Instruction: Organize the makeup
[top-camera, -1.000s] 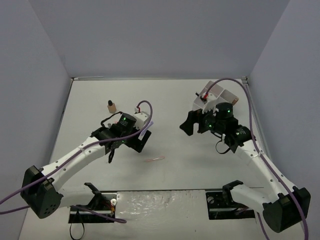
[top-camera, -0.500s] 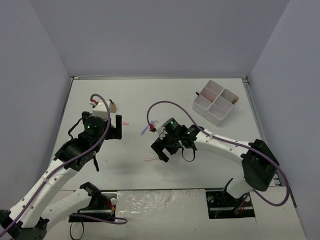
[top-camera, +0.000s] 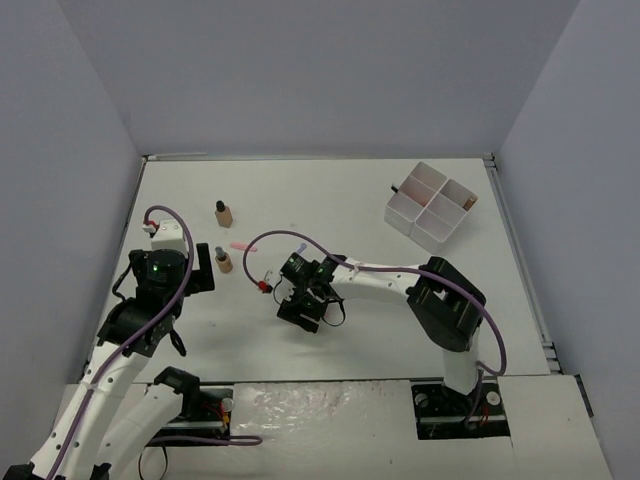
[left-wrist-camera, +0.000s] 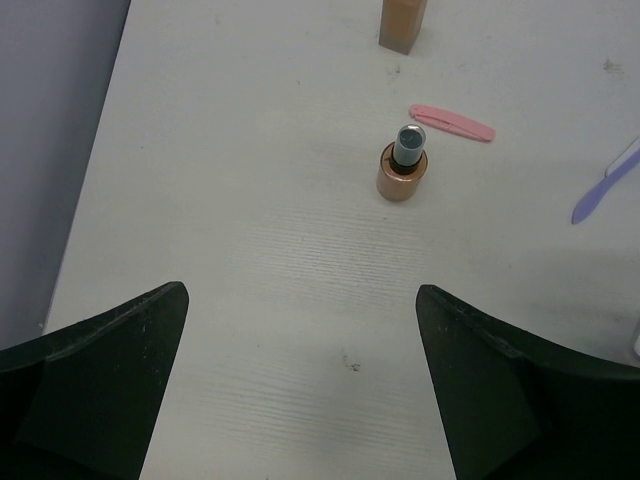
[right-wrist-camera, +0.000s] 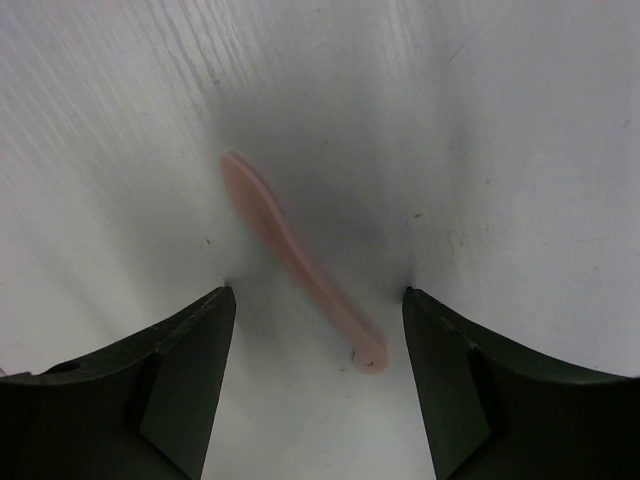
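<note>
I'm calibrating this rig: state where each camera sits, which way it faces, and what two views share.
Top external: above and behind the bases, looking down at the table; left arm and right arm show.
Left wrist: on the left gripper, facing forward at a tan bottle; its open fingers show.
Right wrist: on the right gripper, facing down at a pink stick; its fingers flank it.
Shared: top and left wrist both show that bottle.

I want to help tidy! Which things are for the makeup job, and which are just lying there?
Makeup job:
near tan bottle
far tan bottle
pink stick
peach stick

Just there:
white tray
table
</note>
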